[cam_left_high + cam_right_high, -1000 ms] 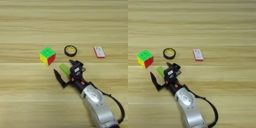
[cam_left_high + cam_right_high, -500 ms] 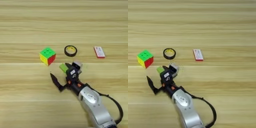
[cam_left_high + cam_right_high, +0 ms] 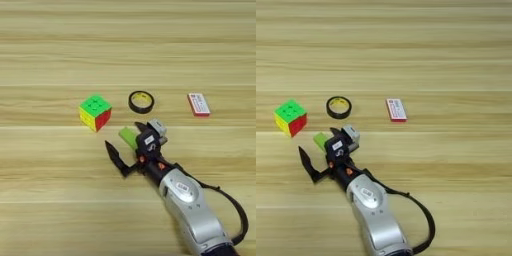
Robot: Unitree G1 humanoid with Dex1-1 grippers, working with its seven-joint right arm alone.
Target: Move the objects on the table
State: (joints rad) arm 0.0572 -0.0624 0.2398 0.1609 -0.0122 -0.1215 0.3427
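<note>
Our tool [image 3: 126, 145] spreads wide beside the green block [image 3: 128, 136], near the puzzle cube [image 3: 95, 112].

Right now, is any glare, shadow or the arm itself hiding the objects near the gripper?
Left eye view: even light, no glare on the table; the gripper hides part of the green block. Right eye view: the same block shows only as a corner, and the puzzle cube is unobstructed.

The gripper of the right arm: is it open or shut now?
Open. The gripper has its two black fingers spread wide apart, one out to the left, the other beside the light-green block.
</note>
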